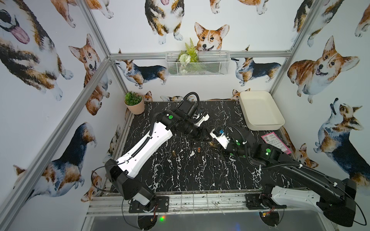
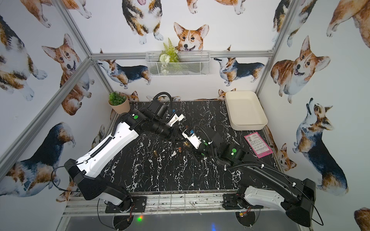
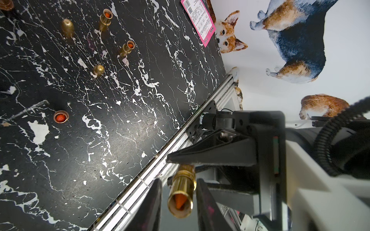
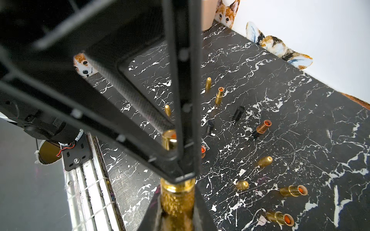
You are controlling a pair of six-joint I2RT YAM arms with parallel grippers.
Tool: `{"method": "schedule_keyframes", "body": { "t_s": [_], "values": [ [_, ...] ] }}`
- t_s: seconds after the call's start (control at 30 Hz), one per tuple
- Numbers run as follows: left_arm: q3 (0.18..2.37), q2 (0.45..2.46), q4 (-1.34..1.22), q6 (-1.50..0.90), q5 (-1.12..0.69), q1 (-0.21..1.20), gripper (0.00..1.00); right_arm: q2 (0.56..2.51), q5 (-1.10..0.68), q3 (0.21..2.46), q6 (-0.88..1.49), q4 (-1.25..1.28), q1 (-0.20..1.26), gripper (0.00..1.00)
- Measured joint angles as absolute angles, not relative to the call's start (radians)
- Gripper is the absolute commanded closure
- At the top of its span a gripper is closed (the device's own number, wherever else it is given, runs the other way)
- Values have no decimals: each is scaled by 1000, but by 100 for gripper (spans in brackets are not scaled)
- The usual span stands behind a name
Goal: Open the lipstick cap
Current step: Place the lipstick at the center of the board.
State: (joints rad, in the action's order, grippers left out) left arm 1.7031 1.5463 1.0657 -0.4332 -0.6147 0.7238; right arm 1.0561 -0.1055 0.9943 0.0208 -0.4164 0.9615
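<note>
Gold lipstick (image 4: 177,200): right end effector (image 4: 177,192) grasping; left end effector (image 3: 179,180) grip unclear; table (image 1: 180,176) centre.

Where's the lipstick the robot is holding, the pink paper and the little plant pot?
lipstick (image 3: 182,187): left wrist view, on its gold tube.
pink paper (image 1: 276,143): in a top view, middle of the sheet.
plant pot (image 1: 137,109): in a top view, the pot's side.

lipstick (image 3: 181,192): glossy gold metal-look tube, waxy orange core | base (image 4: 177,200): rough gold glitter | loose caps (image 3: 67,27): polished gold metal-look | tabletop (image 3: 124,124): matt black marble-print, scuffed | tray (image 1: 260,112): smooth matt cream plastic | basket (image 1: 210,67): white metal mesh | pot (image 1: 137,109): matt terracotta-coloured | label (image 1: 275,143): pink paper | frame (image 1: 138,55): brushed aluminium
</note>
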Motion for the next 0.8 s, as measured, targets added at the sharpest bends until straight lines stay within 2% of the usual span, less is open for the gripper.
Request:
{"method": "schedule_keyframes", "body": {
  "t_s": [0.43, 0.5, 0.63, 0.8],
  "values": [
    [1719, 1557, 1068, -430, -633, 729, 87, 1056, -102, 994, 20, -418, 962, 96],
    [1722, 1558, 1070, -429, -634, 729, 87, 1056, -101, 994, 18, -418, 962, 90],
    [1728, 1561, 1078, -428, -632, 731, 87, 1056, -97, 994, 10, -419, 962, 66],
    [1739, 1562, 1090, -422, -625, 732, 87, 1046, -76, 994, 3, -419, 962, 55]
  ]
}}
